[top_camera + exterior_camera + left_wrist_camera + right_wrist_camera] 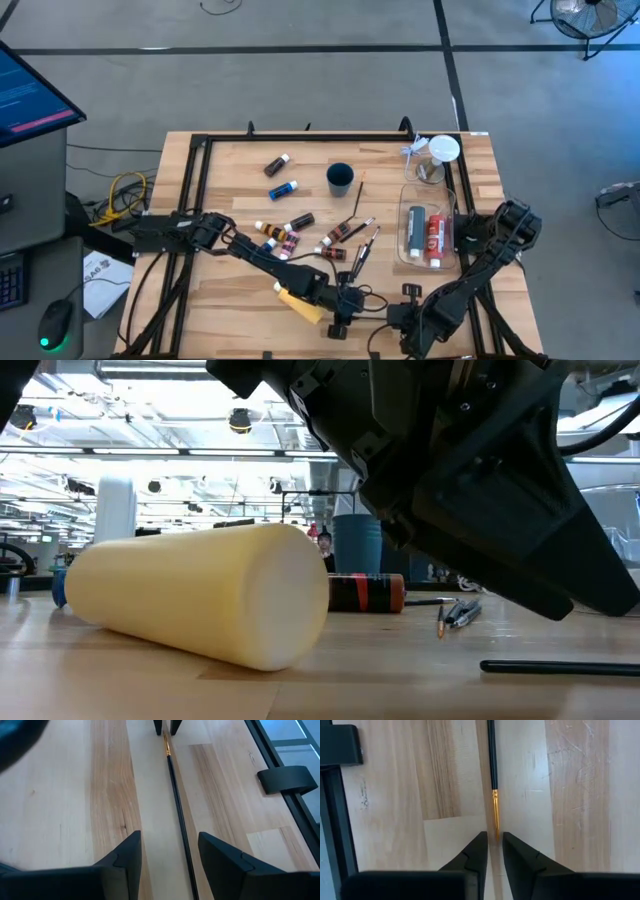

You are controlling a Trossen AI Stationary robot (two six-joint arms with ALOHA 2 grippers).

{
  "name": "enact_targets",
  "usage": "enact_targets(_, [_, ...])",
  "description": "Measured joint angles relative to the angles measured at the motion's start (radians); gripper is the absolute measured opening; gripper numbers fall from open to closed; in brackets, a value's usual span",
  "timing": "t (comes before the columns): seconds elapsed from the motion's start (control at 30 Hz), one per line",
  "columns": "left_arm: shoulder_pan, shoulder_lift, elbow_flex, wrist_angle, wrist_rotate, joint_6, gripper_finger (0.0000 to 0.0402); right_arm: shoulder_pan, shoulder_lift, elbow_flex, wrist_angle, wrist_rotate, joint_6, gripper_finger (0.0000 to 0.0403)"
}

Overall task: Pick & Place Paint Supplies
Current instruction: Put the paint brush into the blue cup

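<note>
A thin dark-handled brush [175, 795] lies flat on the wood near the table's near edge, its gold ferrule [495, 810] pointing toward the table's right. My right gripper [495, 840] stands steeply over that ferrule end, closing on it. My left gripper [170, 855] is open and slants down over the handle's other end. Its fingers stand on either side of the handle without touching it. A big yellow bottle [300, 303] lies on its side just left of the left gripper [342, 320]. The brush handle [560, 668] also shows in the low view. My right gripper is closing on the brush at its ferrule end [495, 827] with its two fingertips. The fingers come from above, pointing steeply down, one on each side of the brush. The brush lies flat on the table, its handle running away toward my left gripper.
Small paint tubes [283, 189] and more brushes [345, 232] lie mid-table around a blue cup [340, 178]. A clear tray [412, 258] at the right holds tubes. A clear jar with a white lid [440, 152] stands at the far right. A black frame rail and clamp [287, 777] run along the near edge.
</note>
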Motion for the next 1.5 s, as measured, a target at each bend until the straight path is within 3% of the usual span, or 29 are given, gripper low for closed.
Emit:
enact_targets(0.27, [0.000,0.000,0.000,0.008,0.005,-0.006,0.0154,-0.025,0.000,0.000,0.000,-0.020,-0.007,0.0003])
enact_targets(1.5, [0.027,0.000,0.000,0.028,0.001,0.043,0.0154,-0.053,0.005,0.109,-0.136,-0.027,0.042,0.0000])
